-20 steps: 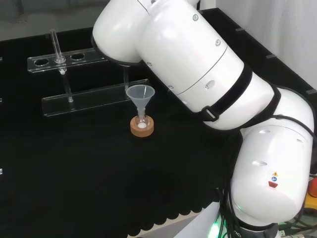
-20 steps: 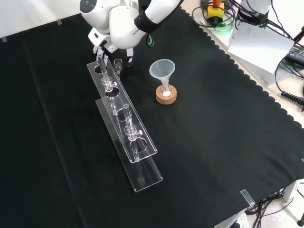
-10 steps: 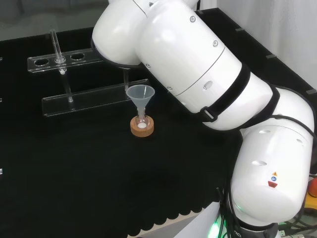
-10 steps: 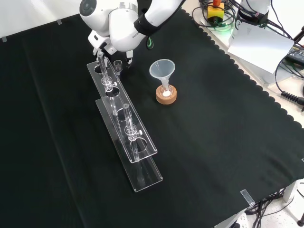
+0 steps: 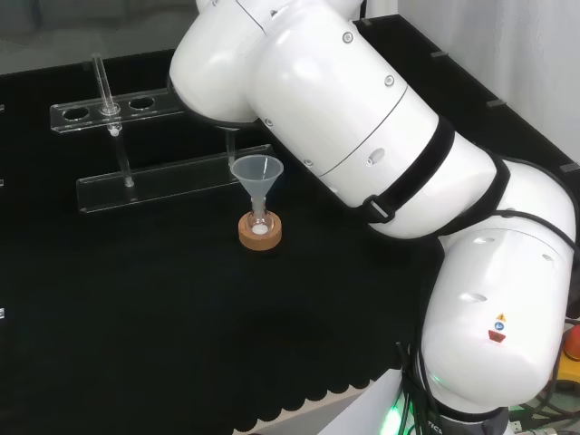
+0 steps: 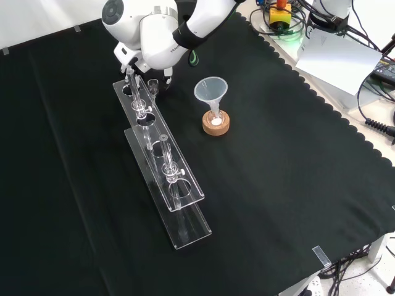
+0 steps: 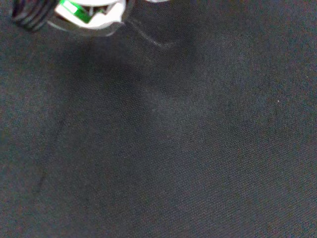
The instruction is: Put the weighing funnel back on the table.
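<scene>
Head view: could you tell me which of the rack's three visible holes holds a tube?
The middle hole of the rack: a glass tube stands upright through it; the holes to its left and right are empty.

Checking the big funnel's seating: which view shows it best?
The front view: the funnel stands clear of the arm, stem in the flask on the cork ring. The head view shows it side-on, close beside the arm's white link. The wrist view faces black cloth.

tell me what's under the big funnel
The funnel stands with its stem in a small flask on a cork ring; something white shows inside the flask. The black cloth under the ring is covered.
</scene>
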Robot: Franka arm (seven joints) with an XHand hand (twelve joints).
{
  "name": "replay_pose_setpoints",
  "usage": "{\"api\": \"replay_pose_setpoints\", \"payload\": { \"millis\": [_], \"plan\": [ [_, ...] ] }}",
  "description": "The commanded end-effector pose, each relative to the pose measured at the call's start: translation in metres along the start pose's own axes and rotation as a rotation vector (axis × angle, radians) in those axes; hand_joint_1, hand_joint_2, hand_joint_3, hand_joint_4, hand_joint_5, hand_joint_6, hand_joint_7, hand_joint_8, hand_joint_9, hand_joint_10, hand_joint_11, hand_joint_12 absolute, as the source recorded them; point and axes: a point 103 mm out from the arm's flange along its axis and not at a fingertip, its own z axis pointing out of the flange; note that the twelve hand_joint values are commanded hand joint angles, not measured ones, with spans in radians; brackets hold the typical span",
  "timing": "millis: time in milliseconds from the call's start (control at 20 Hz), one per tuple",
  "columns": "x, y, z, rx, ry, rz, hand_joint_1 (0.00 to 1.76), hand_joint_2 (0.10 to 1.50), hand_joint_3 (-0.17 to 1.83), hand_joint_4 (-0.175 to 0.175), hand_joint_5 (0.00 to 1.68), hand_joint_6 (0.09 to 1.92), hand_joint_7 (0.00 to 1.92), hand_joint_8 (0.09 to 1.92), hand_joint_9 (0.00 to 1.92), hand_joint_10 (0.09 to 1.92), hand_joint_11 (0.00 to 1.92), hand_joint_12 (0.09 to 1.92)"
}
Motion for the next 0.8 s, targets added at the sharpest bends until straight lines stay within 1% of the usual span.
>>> {"api": "replay_pose_setpoints", "payload": {
  "millis": [50, 150, 300, 350, 450, 500, 550, 600, 650, 700, 800],
  "plan": [
    [-0.001, 0.000, 0.001, -0.004, 0.007, -0.002, 1.10, 0.69, 0.67, 0.175, 1.18, 0.84, 0.45, 0.66, 0.77, 0.50, 0.58, 1.20],
    [-0.001, 0.000, 0.001, -0.012, 0.011, 0.005, 1.09, 0.73, 0.60, 0.175, 1.17, 0.83, 0.44, 0.66, 0.77, 0.50, 0.58, 1.20],
    [0.000, -0.002, -0.001, -0.003, 0.016, 0.009, 1.06, 0.89, 0.33, 0.175, 1.11, 0.83, 0.39, 0.68, 0.74, 0.52, 0.56, 1.21],
    [-0.002, -0.003, -0.001, 0.004, 0.009, 0.010, 1.01, 0.90, 0.27, 0.132, 1.05, 0.80, 0.37, 0.69, 0.72, 0.53, 0.54, 1.22],
    [-0.003, -0.005, -0.002, 0.011, 0.008, 0.014, 0.93, 0.86, 0.31, 0.051, 0.89, 0.74, 0.31, 0.69, 0.65, 0.57, 0.47, 1.25],
    [-0.003, -0.006, -0.003, 0.014, 0.008, 0.017, 0.91, 0.82, 0.36, 0.025, 0.80, 0.73, 0.28, 0.70, 0.62, 0.59, 0.44, 1.26],
    [-0.004, -0.007, -0.004, 0.021, 0.010, 0.019, 0.89, 0.79, 0.42, 0.000, 0.67, 0.70, 0.24, 0.70, 0.58, 0.61, 0.39, 1.28],
    [-0.004, -0.008, -0.005, 0.027, 0.012, 0.021, 0.88, 0.76, 0.46, -0.019, 0.56, 0.65, 0.20, 0.70, 0.53, 0.62, 0.35, 1.30],
    [-0.005, -0.009, -0.005, 0.032, 0.014, 0.022, 0.87, 0.74, 0.49, -0.032, 0.48, 0.60, 0.17, 0.70, 0.50, 0.64, 0.31, 1.31],
    [-0.006, -0.009, -0.006, 0.039, 0.015, 0.024, 0.86, 0.72, 0.52, -0.042, 0.42, 0.54, 0.13, 0.70, 0.47, 0.65, 0.28, 1.33],
    [-0.007, -0.011, -0.008, 0.055, 0.019, 0.025, 0.85, 0.71, 0.54, -0.052, 0.36, 0.42, 0.08, 0.69, 0.41, 0.68, 0.22, 1.35]
  ]
}}
